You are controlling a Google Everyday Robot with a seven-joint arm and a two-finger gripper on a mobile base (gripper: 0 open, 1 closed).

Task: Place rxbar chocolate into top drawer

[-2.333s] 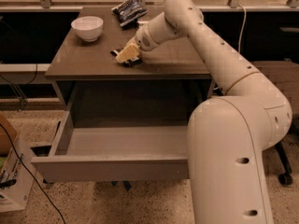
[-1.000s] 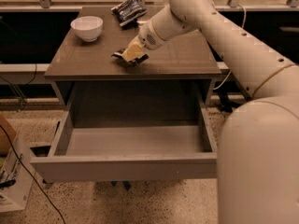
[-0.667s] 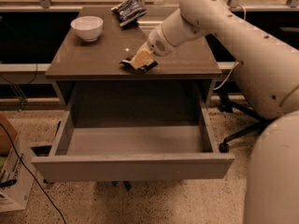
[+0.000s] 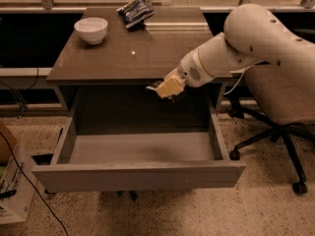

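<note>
The top drawer (image 4: 140,175) is pulled wide open below the brown table (image 4: 123,58), and its pale grey inside shows nothing in it. My gripper (image 4: 166,88), with yellowish fingers, hangs just past the table's front edge, above the back right part of the open drawer. It is shut on the rxbar chocolate (image 4: 151,87), a thin flat dark bar of which only a small end sticks out to the left of the fingers. The rest of the bar is hidden by the gripper.
A white bowl (image 4: 91,29) stands at the table's back left and a crinkled dark bag (image 4: 135,11) lies at the back middle. An office chair (image 4: 283,100) stands to the right of the table. A cardboard box (image 4: 10,191) and cables lie on the floor at left.
My gripper lifted the bar off the tabletop and carried it right and forward, past the table's front edge, to above the open drawer. The bowl and bag have not moved.
</note>
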